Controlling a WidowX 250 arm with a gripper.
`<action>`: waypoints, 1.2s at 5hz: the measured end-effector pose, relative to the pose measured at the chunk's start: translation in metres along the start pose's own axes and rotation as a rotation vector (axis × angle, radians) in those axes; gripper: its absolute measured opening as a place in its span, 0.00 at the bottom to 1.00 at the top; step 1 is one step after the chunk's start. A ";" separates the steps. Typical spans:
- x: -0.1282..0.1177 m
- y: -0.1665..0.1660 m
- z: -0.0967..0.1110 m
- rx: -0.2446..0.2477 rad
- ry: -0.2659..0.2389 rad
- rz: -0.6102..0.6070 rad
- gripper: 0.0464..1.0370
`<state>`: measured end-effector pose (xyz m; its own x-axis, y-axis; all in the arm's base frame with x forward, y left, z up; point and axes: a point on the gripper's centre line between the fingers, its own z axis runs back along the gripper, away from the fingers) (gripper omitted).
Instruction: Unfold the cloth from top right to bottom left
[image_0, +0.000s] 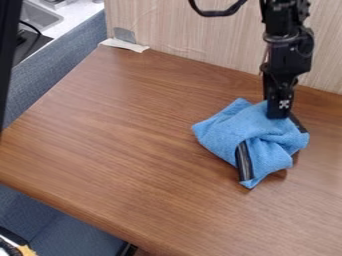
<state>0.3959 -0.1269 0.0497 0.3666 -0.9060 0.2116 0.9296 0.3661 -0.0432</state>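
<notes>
Unfolding is judged incomplete: the blue cloth (230, 132) lies bunched on the right part of the table (127, 145), with overlapping folds and two black strips (244, 161) at it. The spread toward the bottom left remains to be done. The arm (288, 55) hangs down from the top edge, its gripper (278, 114) at the cloth's upper right portion. Whether it is open, closed or gripping fabric cannot be determined.

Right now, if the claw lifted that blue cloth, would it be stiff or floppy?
Likely floppy: the cloth lies in soft, rumpled folds. Its overlapping layers might slip open when lifted. Rolling seems unlikely, since it's a loose heap on the table.
</notes>
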 end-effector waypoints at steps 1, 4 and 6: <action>0.001 0.000 0.000 0.006 -0.004 -0.006 0.32; 0.000 -0.005 0.017 0.041 -0.011 -0.029 0.01; -0.017 -0.022 0.078 0.144 -0.105 -0.011 0.01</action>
<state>0.3660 -0.1030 0.1237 0.3439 -0.8857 0.3119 0.9155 0.3901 0.0982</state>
